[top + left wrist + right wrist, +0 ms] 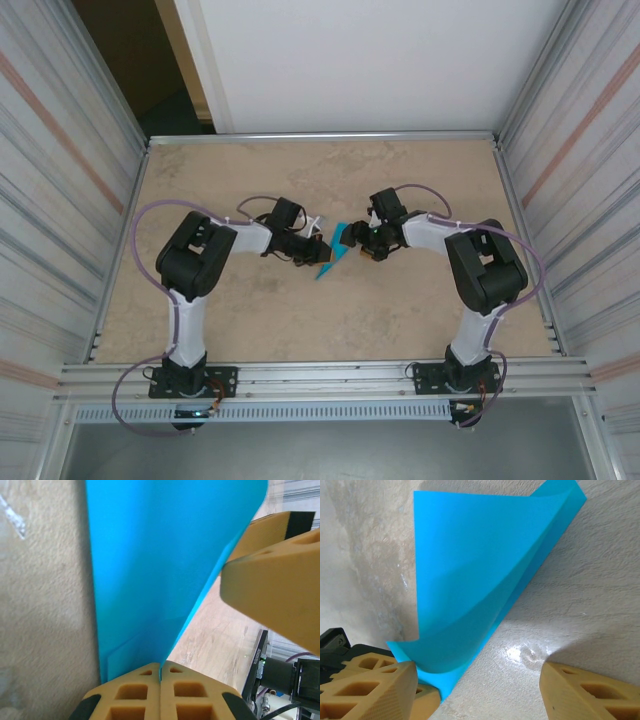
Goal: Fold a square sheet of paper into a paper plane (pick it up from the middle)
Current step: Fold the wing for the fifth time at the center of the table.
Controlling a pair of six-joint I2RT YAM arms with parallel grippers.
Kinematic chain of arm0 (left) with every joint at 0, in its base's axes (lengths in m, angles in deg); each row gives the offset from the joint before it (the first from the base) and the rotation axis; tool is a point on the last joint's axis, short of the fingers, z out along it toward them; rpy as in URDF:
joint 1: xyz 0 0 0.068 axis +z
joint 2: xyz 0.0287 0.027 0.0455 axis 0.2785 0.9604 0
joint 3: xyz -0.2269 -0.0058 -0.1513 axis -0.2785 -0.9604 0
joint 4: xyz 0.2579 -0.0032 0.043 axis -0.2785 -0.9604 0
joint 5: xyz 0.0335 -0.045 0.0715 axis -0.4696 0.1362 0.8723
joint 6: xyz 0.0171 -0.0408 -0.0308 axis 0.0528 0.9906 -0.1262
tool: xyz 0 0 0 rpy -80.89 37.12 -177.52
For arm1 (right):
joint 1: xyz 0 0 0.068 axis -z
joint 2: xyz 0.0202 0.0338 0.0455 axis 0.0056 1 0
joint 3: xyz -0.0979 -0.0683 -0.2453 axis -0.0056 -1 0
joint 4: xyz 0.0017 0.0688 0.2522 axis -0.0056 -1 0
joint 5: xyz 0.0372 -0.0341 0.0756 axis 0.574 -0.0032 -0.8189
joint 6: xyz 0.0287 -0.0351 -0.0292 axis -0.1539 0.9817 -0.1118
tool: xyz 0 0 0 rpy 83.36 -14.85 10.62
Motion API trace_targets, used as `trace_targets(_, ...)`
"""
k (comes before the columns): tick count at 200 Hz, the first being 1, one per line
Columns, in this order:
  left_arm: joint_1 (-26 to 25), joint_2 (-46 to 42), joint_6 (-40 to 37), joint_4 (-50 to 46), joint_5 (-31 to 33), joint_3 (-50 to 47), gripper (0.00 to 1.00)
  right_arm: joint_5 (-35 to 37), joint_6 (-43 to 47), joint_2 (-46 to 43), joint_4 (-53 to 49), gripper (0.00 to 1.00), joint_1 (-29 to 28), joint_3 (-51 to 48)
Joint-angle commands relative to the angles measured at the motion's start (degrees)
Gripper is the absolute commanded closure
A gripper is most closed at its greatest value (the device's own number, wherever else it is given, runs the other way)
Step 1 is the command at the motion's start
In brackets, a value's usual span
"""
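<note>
While the left gripper (160, 674) is pinching the sheet of paper (160, 560) with its jaws pressed tight together, the teal sheet is fanning out from those fingertips, away from the wrist. It is bending over on itself into two loose layers that are narrowing toward the pinch. The right gripper (479, 675) is standing spread wide and is gripping nothing. The sheet's lower corner is sitting just beside one of its fingers (375, 690), crowded to that side of the gap, and the other finger (590, 690) is hanging well apart from the paper, over bare table (580, 605). Seen from above, the sheet is showing as a narrow teal sliver between the two grippers.

The paper is looking very light, thin and limp. It is curving under its own weight rather than standing flat, so only the bent edge is likely lending it any stiffness. It will probably be creasing at the slightest stray squeeze and sliding between smooth pads if it is gripped loosely. The doubled edge, a little way along from the left gripper's pinch, is looking like the soundest place for the right gripper to take hold, since a grip there would be catching both layers at once.
</note>
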Motion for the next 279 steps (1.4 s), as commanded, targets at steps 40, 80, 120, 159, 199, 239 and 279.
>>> trace_targets(40,0.48,0.11,-0.05,1.29,-1.24,-1.66,0.98,6.65,-1.15,8.4,-5.38,0.34,-2.4,3.21)
trace_targets(80,0.48,-0.49,-0.07,1.23,-0.87,-2.09,0.93,8.95,-1.19,10.35,-8.1,0.35,-3.46,5.03)
trace_targets(120,0.5,-3.15,-0.25,0.36,-0.2,-2.41,0.85,9.89,-1.12,11.63,-9.61,0.35,-3.75,5.9)
trace_targets(159,0.53,-6.09,-2.08,-2.57,2.7,-3.13,0.78,9.72,-1.23,12.19,-9.6,0.35,-4.0,6.37)
trace_targets(199,0.47,-7.35,-3.24,-4.47,4.11,-4.33,0.74,9.46,-1.2,12.42,-9.68,0.35,-4.14,6.63)
trace_targets(239,0.48,-8.6,-4.53,-5.76,4.99,-5.56,0.67,9.33,-1.51,12.65,-9.83,0.34,-4.17,6.95)
trace_targets(279,-0.3,-8.94,-5.45,-7.74,6.03,-4.47,0.63,9.19,-1.81,13.29,-9.96,0.34,-4.27,7.08)
